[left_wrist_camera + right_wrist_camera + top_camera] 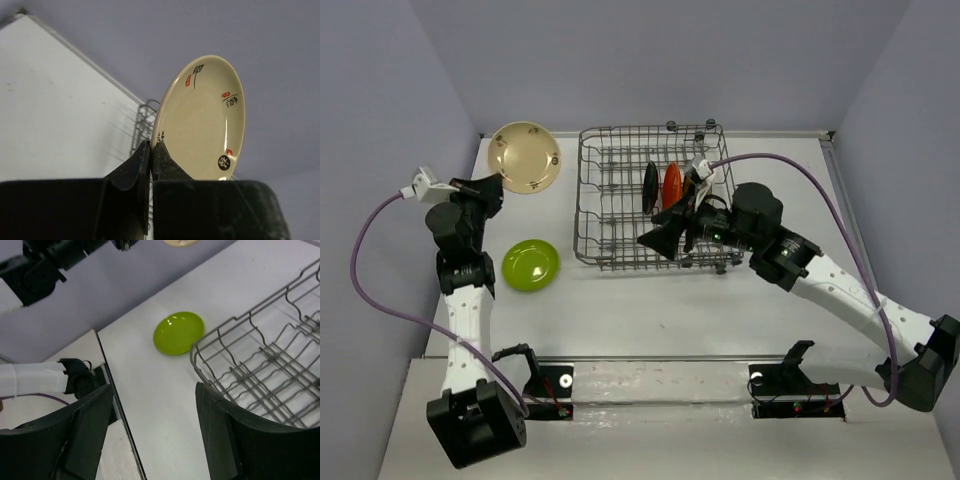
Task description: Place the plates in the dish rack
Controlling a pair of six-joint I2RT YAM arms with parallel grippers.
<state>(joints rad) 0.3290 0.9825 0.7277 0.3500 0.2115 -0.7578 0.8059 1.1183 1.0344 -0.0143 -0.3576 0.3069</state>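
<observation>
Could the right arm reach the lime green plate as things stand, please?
Probably yes: the right hand is open and empty, and the lime green plate lies uncovered on the table ahead.

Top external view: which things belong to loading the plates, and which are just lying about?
Belonging: dish rack; black plate and orange-red plate standing in it; cream plate pinched by the left gripper; lime green plate on the table; right gripper, open by the rack's near edge.
Just about: purple cables, rig parts only.

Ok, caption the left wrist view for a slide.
Left pincer pinches the cream plate by its rim, with the rack behind.
</observation>
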